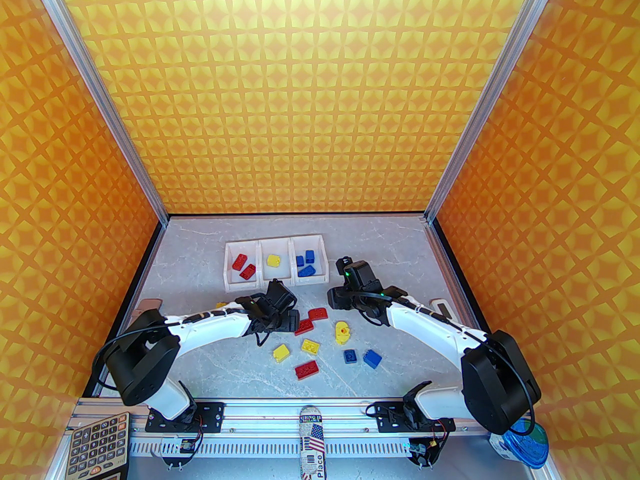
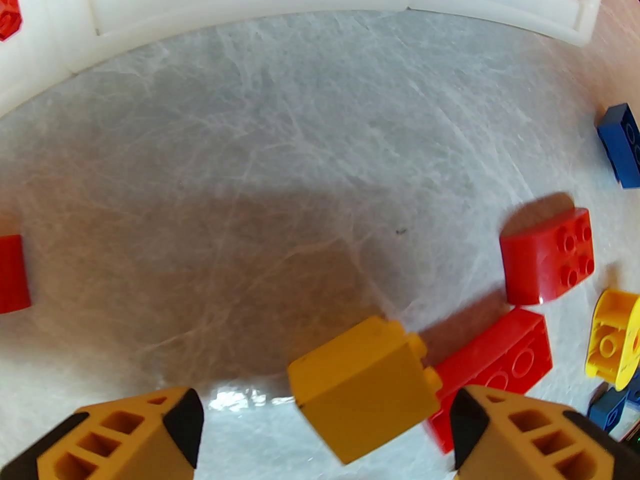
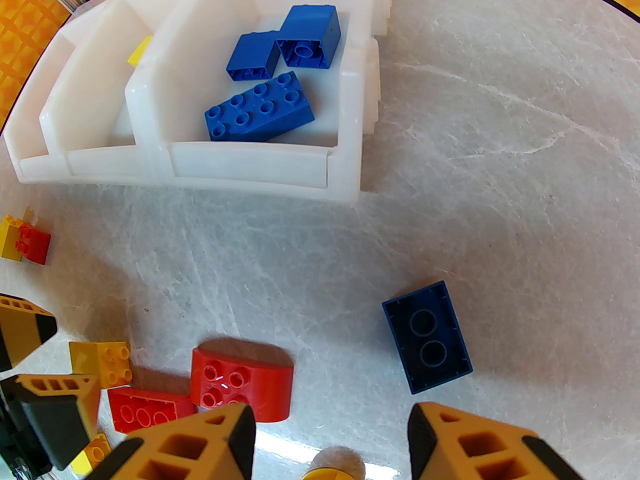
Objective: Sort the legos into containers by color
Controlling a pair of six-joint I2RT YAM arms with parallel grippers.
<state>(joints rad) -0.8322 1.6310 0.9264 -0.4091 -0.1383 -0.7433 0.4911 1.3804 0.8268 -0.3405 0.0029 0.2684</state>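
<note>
- Three joined white plastic open-top bins point(image 1: 259, 268) stood in a row at the far middle of the grey marbled tabletop point(image 1: 400, 268). Two red bricks point(image 1: 243, 267) lay in the left bin, one yellow brick point(image 1: 273, 260) in the middle one, and three blue bricks point(image 3: 260, 105) in the right one.
- The left gripper point(image 2: 327, 403) hovered low just in front of the bins, its orange-yellow fingers point(image 2: 150, 433) spread wide.
- A chunky yellow plastic studded block point(image 2: 362, 388) sat tilted between those fingers, nearer one than the other, with a clear gap on the far side. I saw no grip on it.
- Just beside that block lay a flat red plastic brick point(image 2: 495, 363) and a round-topped red brick point(image 2: 547, 255).
- The right gripper point(image 3: 330, 413) hung over the table by the right bin's near corner. Its fingers were parted, with nothing between the tips.
- A dark blue brick point(image 3: 427, 338) lay studs down on the table just beyond the right gripper's tips.
- Nearer the arms, more loose bricks were scattered well apart: two small yellow ones point(image 1: 310, 346), a long red one point(image 1: 306, 368), two blue ones point(image 1: 372, 358) and a rounded yellow piece point(image 1: 342, 332).
</note>
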